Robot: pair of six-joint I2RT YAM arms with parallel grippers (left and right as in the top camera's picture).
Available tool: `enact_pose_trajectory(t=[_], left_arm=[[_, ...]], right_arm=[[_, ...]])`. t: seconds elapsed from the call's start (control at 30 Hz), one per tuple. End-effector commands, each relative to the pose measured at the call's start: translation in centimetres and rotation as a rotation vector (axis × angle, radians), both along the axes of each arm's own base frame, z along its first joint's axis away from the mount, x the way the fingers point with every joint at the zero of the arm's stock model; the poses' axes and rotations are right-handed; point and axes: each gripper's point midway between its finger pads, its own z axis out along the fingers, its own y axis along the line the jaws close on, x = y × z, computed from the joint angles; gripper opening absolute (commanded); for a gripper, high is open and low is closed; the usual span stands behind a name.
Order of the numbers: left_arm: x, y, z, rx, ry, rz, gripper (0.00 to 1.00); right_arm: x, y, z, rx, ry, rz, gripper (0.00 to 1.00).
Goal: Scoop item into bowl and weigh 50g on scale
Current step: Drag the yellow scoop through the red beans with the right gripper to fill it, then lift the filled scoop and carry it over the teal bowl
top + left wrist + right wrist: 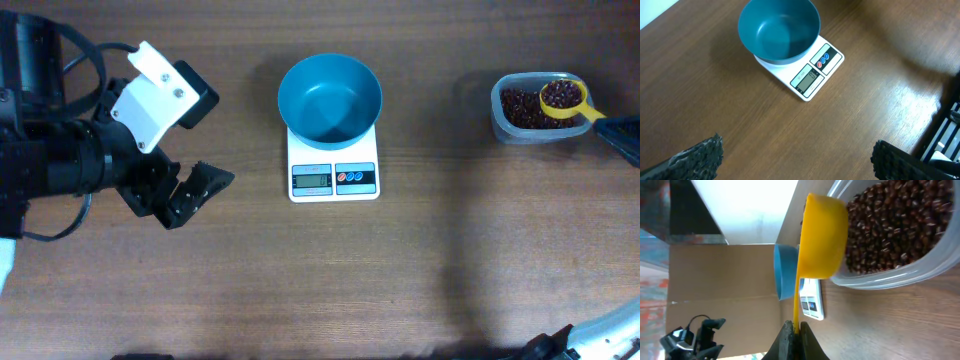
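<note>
Sets the bowl (329, 98) squarely on the scale (333, 175), just toward 12 o'clock from the centre of the tabletop (420, 280), so that whatever drops in registers at once. Leaves the display and the round buttons uncovered on the 6 o'clock side, readable from above. Shows nothing inside the bowl.

Puts the beans (520, 108) far out toward 3 o'clock, heaped in a clear tub (498, 122), well apart from the scale. Judging by that gap, means a level carry across bare wood for every load.

Pinches the handle of the yellow scoop (563, 98) in the right gripper (620, 135), jaws closed to a thin slit on the flat handle. Holds the handle by its far end, probably so that the cup can reach into the tub without the fingers fouling the rim. Carries beans in the cup, seen from overhead at the tub's 3 o'clock side. Cannot settle whether the cup rests on the heap or hangs just above it; looks lifted. Hides most of the right arm beyond the 3 o'clock edge.

Lays the left arm in from 9 o'clock, high over the tabletop, with the left gripper (198, 192) spread wide and holding nothing. Points its wrist camera at bowl and scale, clear of the carrying path.
</note>
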Motion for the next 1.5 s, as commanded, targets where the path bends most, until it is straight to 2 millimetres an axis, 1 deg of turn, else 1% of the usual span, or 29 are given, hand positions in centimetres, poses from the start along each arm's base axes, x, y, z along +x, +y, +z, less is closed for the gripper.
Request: enact_pose_trajectory(t=[0.0, 0.6, 0.7, 0.87, 1.0, 1.03, 1.07, 1.13, 1.2, 1.33, 1.37, 1.47], left_arm=[[-0.1, -0.4, 0.4, -0.01, -0.016, -0.027, 0.99], [-0.1, -0.4, 0.4, -0.01, -0.016, -0.027, 0.99], [-0.1, -0.4, 0.4, -0.009, -0.017, -0.028, 0.99], [-0.1, -0.4, 0.4, -0.01, -0.016, -0.027, 0.99], [-0.1, -0.4, 0.4, -0.01, -0.016, -0.027, 0.99], [-0.1, -0.4, 0.4, -0.01, -0.016, -0.027, 0.99], [-0.1, -0.4, 0.4, -0.01, -0.016, -0.027, 0.99], [-0.1, -0.4, 0.4, -0.01, -0.016, -0.027, 0.99], [-0.1, -0.4, 0.4, -0.01, -0.016, -0.027, 0.99], [-0.1, -0.4, 0.4, -0.01, -0.016, -0.027, 0.99], [-0.1, -0.4, 0.4, -0.01, -0.016, -0.027, 0.99], [-0.1, -0.4, 0.4, -0.01, -0.016, -0.027, 0.99]], right_arm=[[0.6, -0.2, 0.6, 0.02, -0.066, -0.036, 0.04], [1.4, -0.5, 1.4, 0.062, -0.089, -0.083, 0.04], [1.6, -0.1, 1.5, 0.066, -0.091, -0.075, 0.04], [2.8, 2.7, 1.7, 0.081, -0.099, -0.01, 0.04], [4.1, 5.7, 2.3, 0.107, -0.116, 0.048, 0.04], [4.3, 6.2, 2.4, 0.114, -0.12, 0.055, 0.04], [4.7, 7.4, 2.6, 0.126, -0.127, 0.074, 0.04], [5.1, 8.7, 2.8, 0.136, -0.131, 0.102, 0.04], [5.5, 10.6, 3.1, 0.153, -0.135, 0.135, 0.04], [5.9, 13.6, 3.4, 0.175, -0.138, 0.196, 0.04], [5.9, 14.8, 3.4, 0.177, -0.136, 0.225, 0.04], [6.0, 17.0, 3.6, 0.191, -0.137, 0.27, 0.04]])
